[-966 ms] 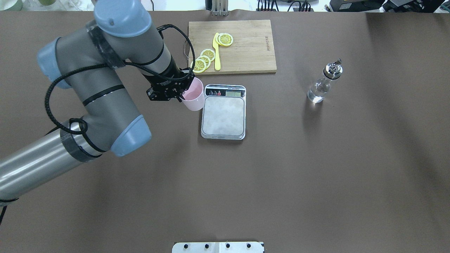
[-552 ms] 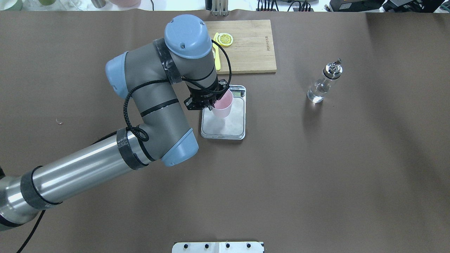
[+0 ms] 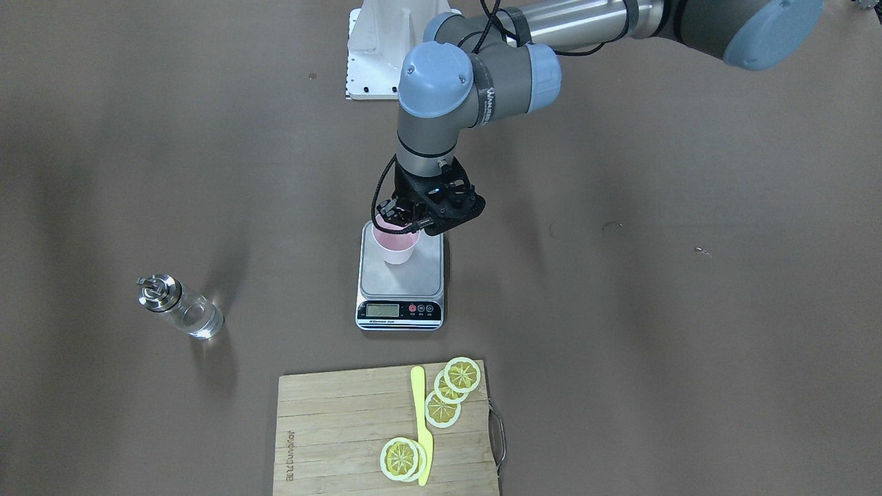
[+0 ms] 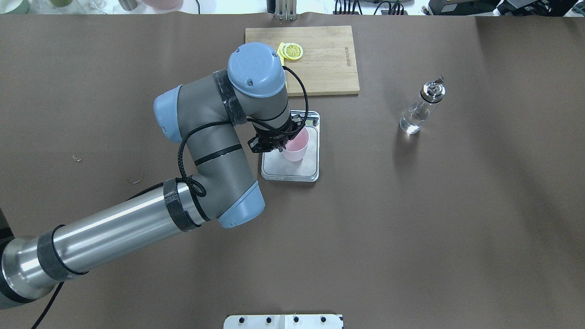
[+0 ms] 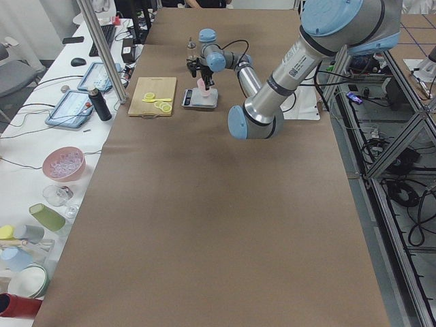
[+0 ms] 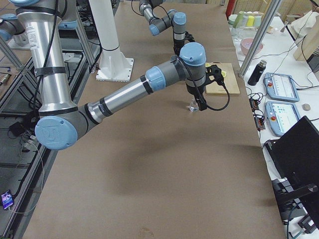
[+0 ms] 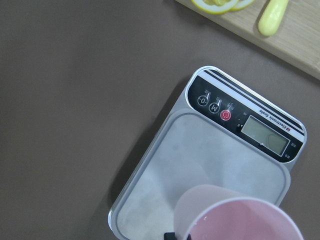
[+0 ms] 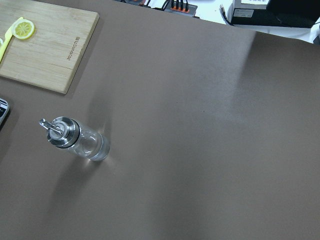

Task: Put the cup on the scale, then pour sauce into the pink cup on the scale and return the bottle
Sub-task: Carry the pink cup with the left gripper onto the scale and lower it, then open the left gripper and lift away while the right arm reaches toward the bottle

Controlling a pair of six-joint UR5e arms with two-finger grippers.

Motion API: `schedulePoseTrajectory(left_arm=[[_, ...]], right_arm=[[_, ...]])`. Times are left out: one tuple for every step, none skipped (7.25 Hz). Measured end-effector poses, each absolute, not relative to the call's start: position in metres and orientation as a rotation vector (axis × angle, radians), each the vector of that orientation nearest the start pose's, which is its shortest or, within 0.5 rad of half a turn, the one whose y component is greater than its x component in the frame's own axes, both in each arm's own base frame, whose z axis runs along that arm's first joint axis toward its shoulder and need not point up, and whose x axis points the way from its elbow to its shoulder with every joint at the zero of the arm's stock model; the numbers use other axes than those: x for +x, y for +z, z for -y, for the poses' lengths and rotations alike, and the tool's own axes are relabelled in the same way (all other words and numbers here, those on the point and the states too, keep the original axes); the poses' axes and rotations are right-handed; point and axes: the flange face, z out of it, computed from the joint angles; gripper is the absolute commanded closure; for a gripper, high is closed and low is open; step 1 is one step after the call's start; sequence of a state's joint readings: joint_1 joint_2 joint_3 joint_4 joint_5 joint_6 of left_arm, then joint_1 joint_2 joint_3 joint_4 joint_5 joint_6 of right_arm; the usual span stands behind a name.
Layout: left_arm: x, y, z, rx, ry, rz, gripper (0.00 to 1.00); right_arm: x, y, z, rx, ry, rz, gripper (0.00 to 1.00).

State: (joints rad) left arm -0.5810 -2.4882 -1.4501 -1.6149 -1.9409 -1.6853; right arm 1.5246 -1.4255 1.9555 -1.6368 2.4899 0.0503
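Pink cup: the pale pink tapered plastic cup [image 3: 395,248] is upright over the grey steel platform of the rectangular digital scale [image 3: 408,284], on the half away from the display. We cannot tell whether its base touches the steel.
Cup contents: we see only its pink inner wall.
Left end effector: the left end effector [image 3: 408,222] is clamped on the cup's rim, on the side towards the robot's left.
Glass bottle: the small clear glass bottle with a shiny metal cap and spout [image 3: 180,308] stands on the brown worktop [image 3: 654,344]. It is well apart from the scale, on the robot's right.
Bottle contents: clear colourless liquid [image 8: 93,148] shows through the glass, but we cannot judge its level.
Right end effector: the right end effector [image 6: 199,103] appears only in the exterior right view, where it overlaps the bottle. Its fingers are apart.
Cutting board: the wooden cutting board [image 3: 331,427] lies beyond the scale's display end. It carries yellow lemon slices [image 3: 455,382] and a yellow plastic knife [image 3: 420,420].
Front-facing versus overhead: the front-facing view shows us the scale's whole display strip. In the overhead view the left arm covers part of that strip and most of the slices.
Wrist views: the left wrist view shows the strip's red button [image 7: 226,115] up close. The right wrist view looks down on the bottle from well above, with a corner of the board.
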Motion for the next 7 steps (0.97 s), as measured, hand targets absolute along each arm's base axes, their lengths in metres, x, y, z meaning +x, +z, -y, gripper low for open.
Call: schedulePoseTrajectory(left_arm=[[0.571,0.129,0.492,-0.144,-0.499,-0.898,0.18],[0.570,0.130,0.494,-0.130,-0.506,-0.898,0.02],[0.565,0.127,0.496,-0.111,-0.509,-0.905,0.01],[0.549,0.123,0.498,-0.092,-0.509,-0.919,0.01],[0.524,0.126,0.497,-0.074,-0.505,-0.928,0.01],[0.492,0.131,0.492,-0.064,-0.489,-0.925,0.01],[0.464,0.134,0.491,-0.068,-0.474,-0.919,0.01]], right_arm=[[0.030,0.393,0.518,0.389,-0.211,0.922,0.00],[0.030,0.391,0.518,0.392,-0.213,0.921,0.00],[0.029,0.386,0.517,0.400,-0.217,0.920,0.01],[0.025,0.378,0.515,0.410,-0.222,0.919,0.01],[0.013,0.366,0.510,0.427,-0.219,0.910,0.01],[-0.009,0.356,0.504,0.472,-0.194,0.891,0.00],[-0.039,0.359,0.492,0.533,-0.170,0.883,0.00]])
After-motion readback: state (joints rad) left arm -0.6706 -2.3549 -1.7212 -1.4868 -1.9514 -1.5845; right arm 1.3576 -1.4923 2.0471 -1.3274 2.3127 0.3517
